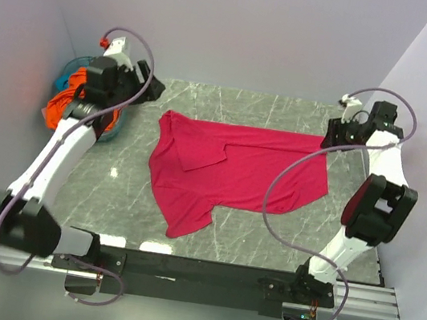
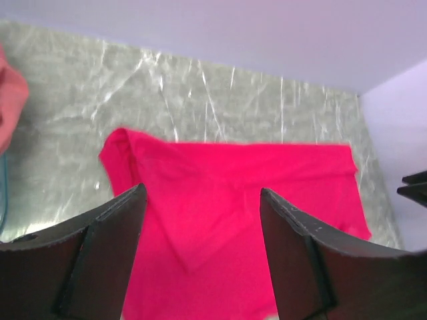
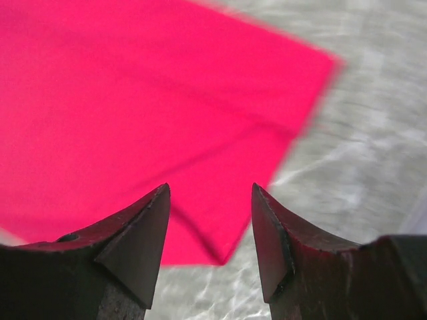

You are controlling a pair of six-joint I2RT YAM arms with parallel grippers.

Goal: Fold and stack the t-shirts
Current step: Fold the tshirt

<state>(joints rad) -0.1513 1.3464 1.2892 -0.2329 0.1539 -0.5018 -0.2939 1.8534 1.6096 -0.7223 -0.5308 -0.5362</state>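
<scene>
A crimson-pink t-shirt [image 1: 236, 172] lies spread on the marble table, its far part folded over and one sleeve hanging toward the near edge. The left wrist view shows the same crimson-pink t-shirt [image 2: 233, 207], and the right wrist view shows a corner of the crimson-pink t-shirt [image 3: 147, 100]. My left gripper [image 1: 153, 88] hovers off the shirt's far left corner, open and empty; in its own view the left gripper [image 2: 203, 193] frames the cloth below. My right gripper [image 1: 333, 134] hangs over the far right corner; the right gripper [image 3: 210, 190] is open, holding nothing. An orange t-shirt [image 1: 64, 104] sits in the basket.
A round teal basket [image 1: 76, 77] stands at the far left against the wall, behind my left arm, with orange cloth spilling over its rim. A pinkish cloth edge [image 2: 10, 107] shows at the left of the left wrist view. Walls close in on the left, back and right.
</scene>
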